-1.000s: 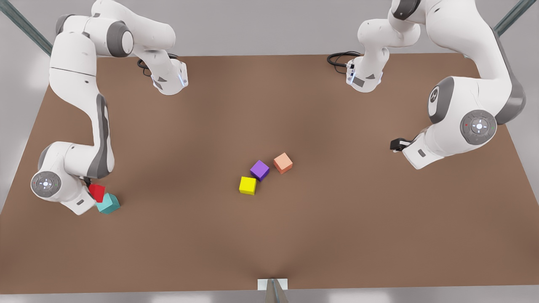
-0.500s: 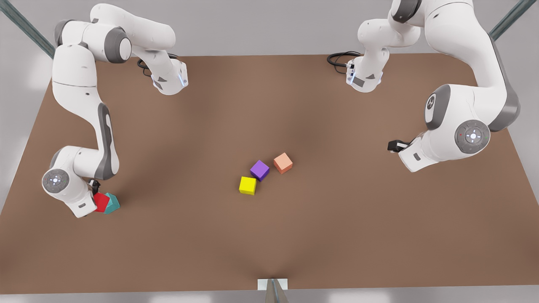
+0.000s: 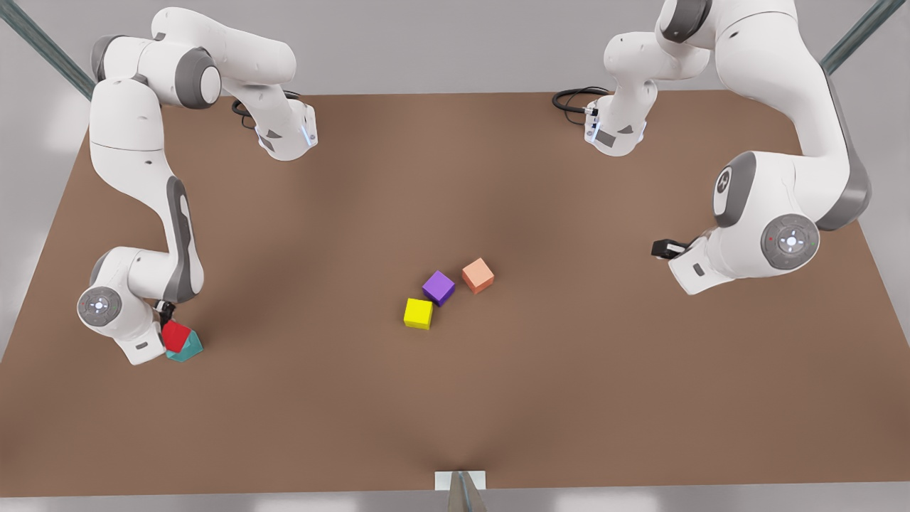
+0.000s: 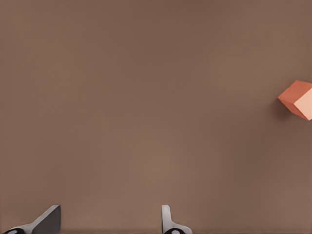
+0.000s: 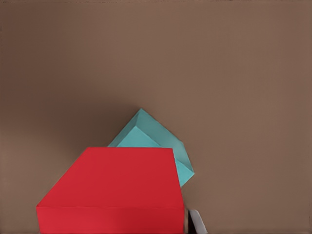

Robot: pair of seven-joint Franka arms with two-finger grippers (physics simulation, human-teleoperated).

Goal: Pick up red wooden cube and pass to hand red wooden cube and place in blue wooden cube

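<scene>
The flat brown worktop (image 3: 455, 398) carries all items observed. Two white Franka arms stand over it: the arm at the front view's left, identified by its wrist view as the right arm, reaches down to the near left corner, and the arm at the front view's right, the left arm, waits over bare worktop, well apart from the cubes. The right gripper (image 3: 168, 321) is low at the front view's left, its fingers closed on the small bright red wooden cube (image 3: 175, 336); the right wrist view shows that red cube (image 5: 114, 192) large and close, with one pale finger (image 5: 196, 222) beside its edge. The red cube sits over the small teal wooden cube (image 3: 188, 348), which lies on the worktop directly below and slightly toward the front view's right; whether the two cubes are touching cannot be told with certainty, though they overlap in both views and the teal cube (image 5: 158, 141) appears just behind the red one. The left gripper (image 3: 667, 248) is at the front view's right, and the left wrist view shows its fingers (image 4: 168, 222) spread wide and holding nothing. Near the worktop's centre lies a cluster of three small plain cubes: a salmon-orange cube (image 3: 478, 275), a purple cube (image 3: 439, 287) just beside it, and a yellow cube (image 3: 418, 313) nearest the camera, touching or nearly touching the purple one.
</scene>
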